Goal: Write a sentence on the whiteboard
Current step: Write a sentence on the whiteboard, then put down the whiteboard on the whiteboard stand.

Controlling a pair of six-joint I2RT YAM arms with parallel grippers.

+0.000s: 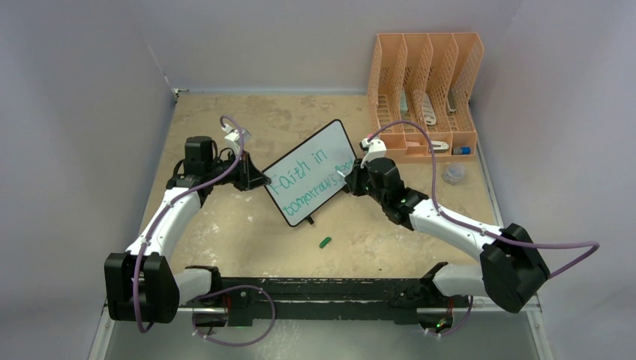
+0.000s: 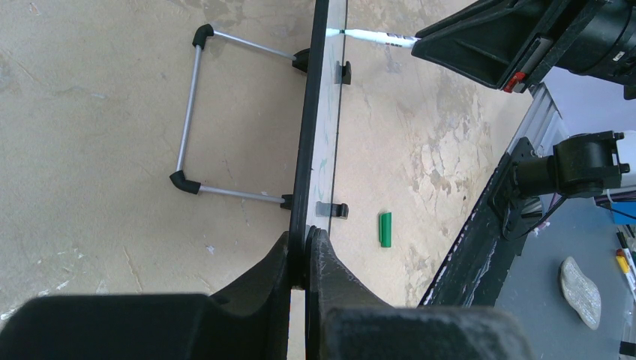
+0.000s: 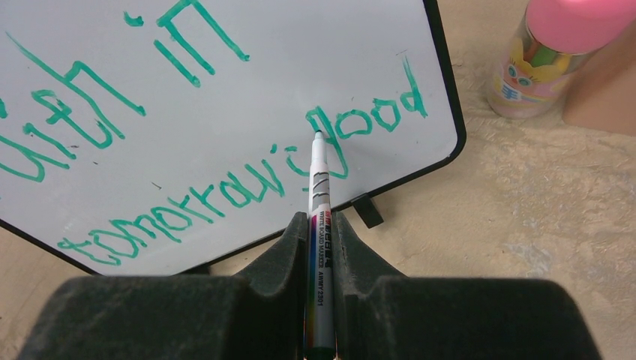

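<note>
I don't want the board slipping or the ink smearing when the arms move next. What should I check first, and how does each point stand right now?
1. Left tool shut on the whiteboard edge: ok.
2. Right tool shut on the marker: ok.
3. Marker tip at the board, beside the g of "good": ok.
4. The sentence unsmeared, both lines legible: ok.
5. Wire stand folded out behind the board: ok.
6. Green cap on the table, apart from the board: ok.
</note>
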